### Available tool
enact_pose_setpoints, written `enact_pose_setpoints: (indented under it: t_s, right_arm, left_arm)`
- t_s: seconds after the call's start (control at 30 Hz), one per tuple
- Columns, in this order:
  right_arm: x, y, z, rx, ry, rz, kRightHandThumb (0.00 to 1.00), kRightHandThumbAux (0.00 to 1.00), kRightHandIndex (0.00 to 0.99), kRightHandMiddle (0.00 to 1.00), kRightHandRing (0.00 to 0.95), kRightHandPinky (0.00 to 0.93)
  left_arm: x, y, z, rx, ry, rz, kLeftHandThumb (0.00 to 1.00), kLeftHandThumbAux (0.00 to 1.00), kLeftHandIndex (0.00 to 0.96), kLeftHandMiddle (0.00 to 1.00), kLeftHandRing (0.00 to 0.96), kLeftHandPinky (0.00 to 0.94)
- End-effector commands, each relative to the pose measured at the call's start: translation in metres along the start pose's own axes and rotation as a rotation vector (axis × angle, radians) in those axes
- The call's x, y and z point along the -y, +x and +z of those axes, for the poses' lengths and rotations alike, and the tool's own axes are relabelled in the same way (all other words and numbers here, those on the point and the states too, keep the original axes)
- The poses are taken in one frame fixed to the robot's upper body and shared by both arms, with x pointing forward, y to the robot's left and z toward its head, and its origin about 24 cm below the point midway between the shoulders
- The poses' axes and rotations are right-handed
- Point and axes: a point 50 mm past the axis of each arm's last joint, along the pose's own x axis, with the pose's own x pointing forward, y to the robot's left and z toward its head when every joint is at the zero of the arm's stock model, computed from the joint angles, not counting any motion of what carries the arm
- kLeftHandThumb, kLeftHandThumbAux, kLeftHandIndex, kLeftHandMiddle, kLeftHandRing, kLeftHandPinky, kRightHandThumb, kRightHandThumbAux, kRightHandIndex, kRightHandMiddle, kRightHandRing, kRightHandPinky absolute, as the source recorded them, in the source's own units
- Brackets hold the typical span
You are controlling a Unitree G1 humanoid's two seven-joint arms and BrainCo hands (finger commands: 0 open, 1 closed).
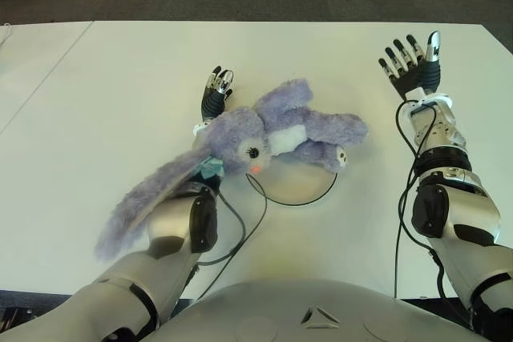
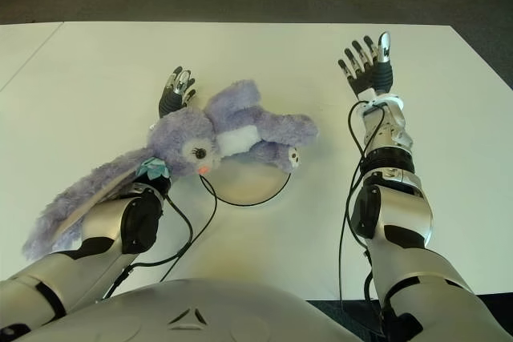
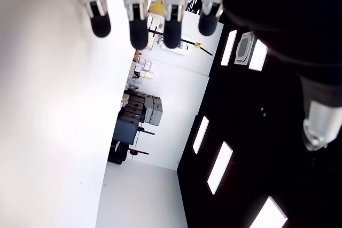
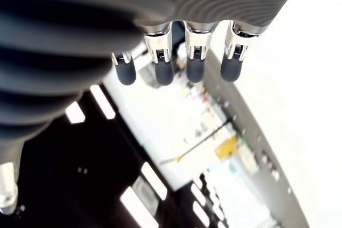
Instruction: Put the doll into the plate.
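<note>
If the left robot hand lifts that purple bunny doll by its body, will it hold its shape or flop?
Probably flop: the doll is soft plush, sprawled partly over the plate, and its long ears drape limply over the left forearm. It likely weighs little for its bulk. The ears may trail and snag the arm cable. The left robot hand and right robot hand show open.

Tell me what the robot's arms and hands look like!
Both arms are silver-grey metal shells with black joints. A thin black cable loops along each. The left hand and right hand have black fingers with silvery knuckles and rounded black rubber fingertips. The right wrist wears a white band.
</note>
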Motion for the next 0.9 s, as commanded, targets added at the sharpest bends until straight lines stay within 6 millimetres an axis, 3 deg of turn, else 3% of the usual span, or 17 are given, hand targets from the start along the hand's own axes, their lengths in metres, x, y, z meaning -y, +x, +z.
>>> enact_pose_setpoints:
  t_s: [0.03,0.33,0.43,0.57,0.73,0.9]
  right_arm:
    - [0.018,-0.009,-0.025,-0.041,-0.013,-0.155,0.000,0.568,0.016,0.039,0.000,0.000]
    - [0.017,-0.015,-0.051,-0.083,-0.054,-0.204,0.000,0.585,0.060,0.070,0.023,0.000]
    - [0.017,-0.023,-0.071,-0.140,-0.220,-0.212,0.000,0.619,0.065,0.073,0.028,0.000]
    - [0.016,-0.036,-0.099,-0.228,-0.566,-0.212,0.000,0.672,0.072,0.072,0.036,0.023]
    - [0.011,-0.041,-0.112,-0.262,-0.758,-0.193,0.000,0.702,0.070,0.065,0.036,0.032]
    - [0.002,-0.041,-0.121,-0.285,-0.839,-0.188,0.000,0.741,0.053,0.048,0.031,0.051]
  left_arm:
    - [-0.036,-0.074,-0.098,-0.448,-0.080,0.154,0.000,0.488,0.000,0.112,0.104,0.049]
    - [-0.037,-0.074,-0.098,-0.451,-0.067,0.163,0.000,0.488,0.000,0.102,0.097,0.051]
    - [-0.038,-0.074,-0.098,-0.451,-0.065,0.166,0.000,0.492,0.000,0.107,0.100,0.049]
    - [-0.039,-0.074,-0.097,-0.445,-0.067,0.168,0.000,0.496,0.000,0.111,0.102,0.049]
    - [-0.040,-0.075,-0.097,-0.441,-0.056,0.160,0.000,0.502,0.000,0.105,0.095,0.045]
    - [-0.040,-0.075,-0.097,-0.439,-0.037,0.154,0.000,0.522,0.000,0.098,0.088,0.062]
